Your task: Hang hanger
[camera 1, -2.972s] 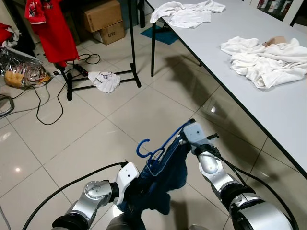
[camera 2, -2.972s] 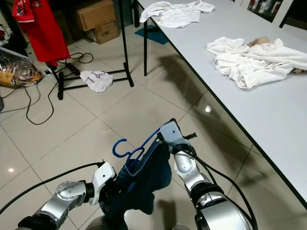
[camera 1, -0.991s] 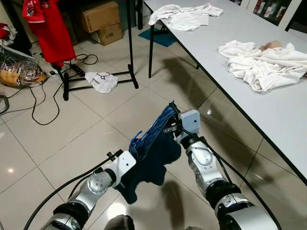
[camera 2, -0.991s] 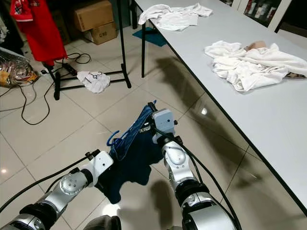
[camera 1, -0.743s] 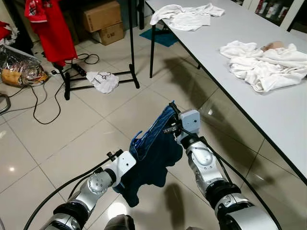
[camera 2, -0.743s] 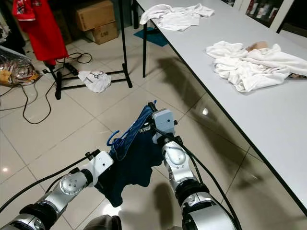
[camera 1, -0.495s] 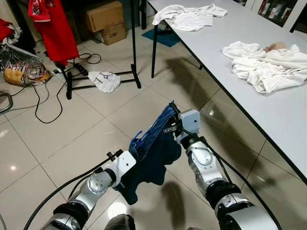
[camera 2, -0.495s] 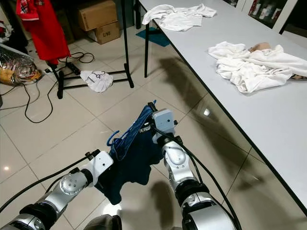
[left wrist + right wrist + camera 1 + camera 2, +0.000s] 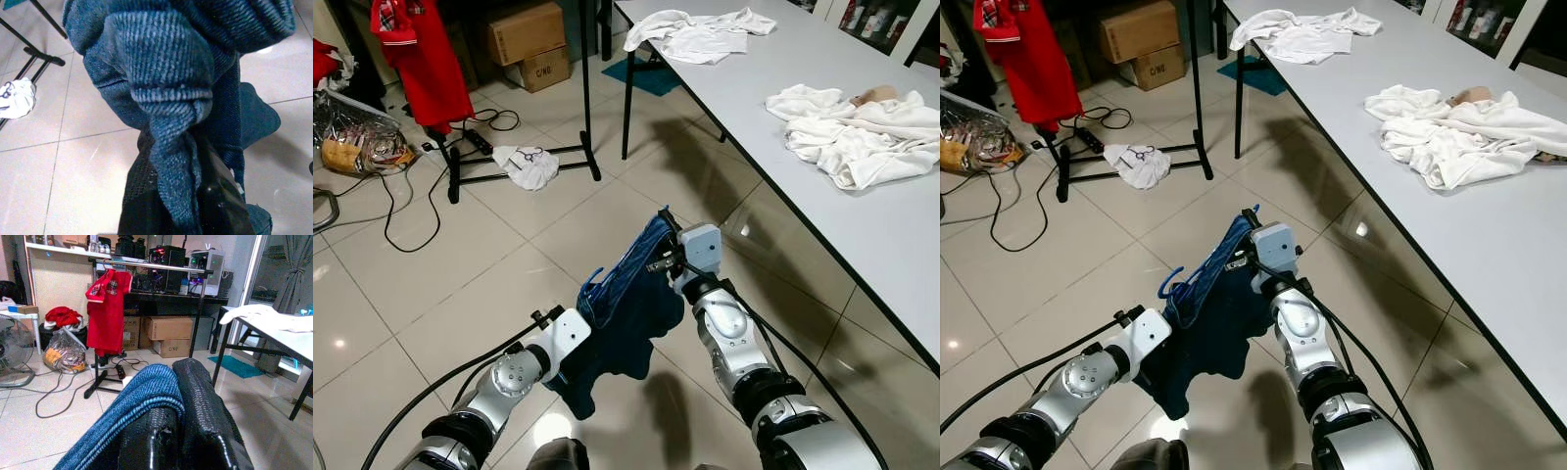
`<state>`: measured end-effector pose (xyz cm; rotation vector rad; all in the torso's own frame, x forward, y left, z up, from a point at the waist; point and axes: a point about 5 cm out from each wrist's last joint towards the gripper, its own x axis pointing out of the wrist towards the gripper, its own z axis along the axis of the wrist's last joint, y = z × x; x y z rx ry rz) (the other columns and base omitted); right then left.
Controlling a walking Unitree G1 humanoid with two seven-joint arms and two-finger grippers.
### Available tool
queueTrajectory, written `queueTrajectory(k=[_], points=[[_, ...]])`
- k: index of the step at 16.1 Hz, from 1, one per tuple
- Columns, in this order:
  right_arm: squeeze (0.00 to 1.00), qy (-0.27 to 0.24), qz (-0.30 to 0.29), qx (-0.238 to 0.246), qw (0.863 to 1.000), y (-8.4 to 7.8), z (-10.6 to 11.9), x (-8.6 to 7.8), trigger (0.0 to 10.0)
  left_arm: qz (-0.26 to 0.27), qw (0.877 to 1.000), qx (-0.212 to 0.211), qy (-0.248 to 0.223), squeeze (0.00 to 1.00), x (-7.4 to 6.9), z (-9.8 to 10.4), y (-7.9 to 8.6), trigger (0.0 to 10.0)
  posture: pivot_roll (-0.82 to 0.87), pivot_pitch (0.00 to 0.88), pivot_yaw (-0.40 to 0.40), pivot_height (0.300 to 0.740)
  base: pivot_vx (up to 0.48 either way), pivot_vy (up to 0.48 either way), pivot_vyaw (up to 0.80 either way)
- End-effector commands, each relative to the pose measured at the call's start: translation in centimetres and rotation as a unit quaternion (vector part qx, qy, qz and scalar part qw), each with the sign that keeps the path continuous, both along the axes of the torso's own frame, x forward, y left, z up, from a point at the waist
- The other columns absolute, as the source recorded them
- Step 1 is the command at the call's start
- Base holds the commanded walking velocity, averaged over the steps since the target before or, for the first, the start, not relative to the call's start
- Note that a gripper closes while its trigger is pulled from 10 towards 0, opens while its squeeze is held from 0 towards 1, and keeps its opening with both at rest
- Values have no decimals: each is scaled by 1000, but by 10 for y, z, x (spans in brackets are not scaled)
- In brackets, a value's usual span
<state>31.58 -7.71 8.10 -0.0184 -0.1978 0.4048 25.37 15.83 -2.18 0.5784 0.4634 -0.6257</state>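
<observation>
A dark blue denim garment [image 9: 625, 311] on a blue hanger [image 9: 590, 290] is held up over the tiled floor [image 9: 431, 284], between the two arms, near the robot. The right hand [image 9: 664, 242] is seen at the garment's far upper end, its black fingers [image 9: 195, 421] pressed together on the blue cloth. The left hand [image 9: 576, 364] is buried in the garment's near lower folds; in the left wrist view the cloth is bunched between its fingers [image 9: 220, 205], which are pinched on it. The hanger's blue hook is visible, at the garment's left edge.

Far to the left, a black clothes rack [image 9: 582, 88] is seen standing on the floor, with a red shirt [image 9: 421, 59] hung on it and a white cloth [image 9: 529, 166] lying at its foot. Cardboard boxes [image 9: 524, 39] are stacked behind it. To the right, a long grey worktop [image 9: 862, 225] carries two heaps of white clothes [image 9: 852, 137].
</observation>
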Motion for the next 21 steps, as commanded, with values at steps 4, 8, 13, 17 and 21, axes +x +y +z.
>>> queueTrajectory(k=[4, 8, 13, 17, 21], points=[[0, -125, -82, 69, 986, -28, 53, 18, 10000, 44, 985, 75, 150, 0, -55, -43, 42, 10000, -26, 41, 36, 740, 0, 0, 0], [0, -125, -82, 69, 986, -28, 53, 18, 10000, 44, 985, 75, 150, 0, -55, -43, 42, 10000, -26, 41, 36, 740, 0, 0, 0], [451, 146, -47, -201, 968, -58, -51, -6, 10000, 21, 994, 56, 87, 0, -46, -37, 23, 10000, -35, 0, 0, 740, 0, 0, 0], [4, 156, -44, -196, 967, -58, -55, -9, 10000, 20, 994, 57, 87, 0, -46, -37, 22, 10000, -35, 0, 0, 740, 0, 0, 0], [0, 161, -39, -234, 958, -59, -60, -12, 10000, 19, 994, 59, 86, 0, -47, -38, 22, 10000, -36, 0, 0, 740, 0, 0, 0]])
